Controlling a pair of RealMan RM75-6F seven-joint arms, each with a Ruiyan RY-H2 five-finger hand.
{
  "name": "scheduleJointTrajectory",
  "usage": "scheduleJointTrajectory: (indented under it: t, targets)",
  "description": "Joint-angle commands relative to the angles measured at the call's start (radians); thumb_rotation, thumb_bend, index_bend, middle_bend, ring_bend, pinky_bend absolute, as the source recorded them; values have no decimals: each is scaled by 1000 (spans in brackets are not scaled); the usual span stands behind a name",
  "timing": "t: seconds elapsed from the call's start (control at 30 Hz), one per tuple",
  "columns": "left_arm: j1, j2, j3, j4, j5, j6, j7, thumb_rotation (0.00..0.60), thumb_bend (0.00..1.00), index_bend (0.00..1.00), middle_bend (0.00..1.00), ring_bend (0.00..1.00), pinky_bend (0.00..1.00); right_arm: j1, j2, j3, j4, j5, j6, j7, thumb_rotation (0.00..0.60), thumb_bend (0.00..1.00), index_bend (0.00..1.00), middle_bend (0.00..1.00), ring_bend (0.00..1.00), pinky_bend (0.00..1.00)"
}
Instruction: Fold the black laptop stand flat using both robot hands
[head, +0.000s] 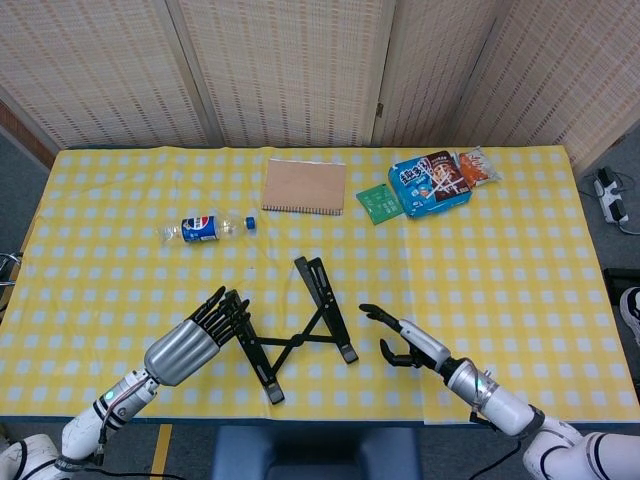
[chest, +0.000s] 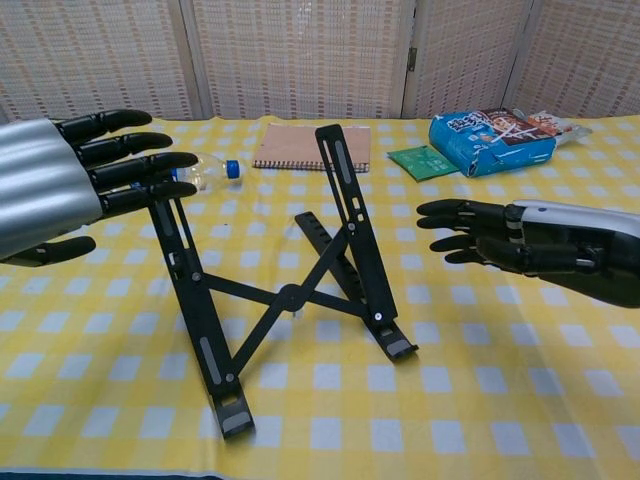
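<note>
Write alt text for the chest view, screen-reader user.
A black folding laptop stand stands half-open on a yellow checked tablecloth, between the robot's left hand, fingers against its left rail, and its open right hand, clear of it. Behind lie a plastic bottle, brown notebook and blue snack bag.

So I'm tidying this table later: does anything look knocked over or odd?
The plastic bottle lies on its side near the notebook. The laptop stand stands half open, not flat. The snack bags are heaped at the far edge. Nothing looks spilled.
</note>
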Motion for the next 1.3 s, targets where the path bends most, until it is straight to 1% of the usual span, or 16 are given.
scheduleJointTrajectory:
  t: [0.03,0.1,0.2,0.43,0.63,0.83,1.07,1.3]
  targets:
    - [4,-1,19,-29,17,-9,23,600,391,101,0,0,0,27,-7,28,18,30,-47,-10,393,758,0,14,59,0]
    - [1,-11,28,-33,21,-27,34,600,391,101,0,0,0,44,-22,43,37,45,-77,-6,395,759,0,14,58,0]
    - [-5,-39,28,-15,5,-60,48,600,391,101,0,0,0,64,-52,60,69,60,-113,9,393,759,0,14,57,0]
    - [-10,-70,29,35,-24,-98,69,600,392,97,0,0,0,92,-109,74,115,49,-142,30,393,759,0,14,57,0]
    - [-3,-56,19,58,-53,-85,66,600,392,97,0,0,0,91,-130,46,114,13,-133,45,393,758,0,14,56,0]
    - [2,-40,14,82,-71,-71,55,600,391,97,0,0,0,74,-142,13,96,-36,-80,60,392,758,0,14,57,0]
    - [3,-36,4,112,-88,-48,33,600,391,97,0,0,0,62,-161,-27,76,-86,-34,45,394,759,0,14,57,0]
    - [-3,-38,-4,138,-93,-28,10,600,391,96,0,0,0,45,-177,-61,61,-110,2,26,393,758,0,14,57,0]
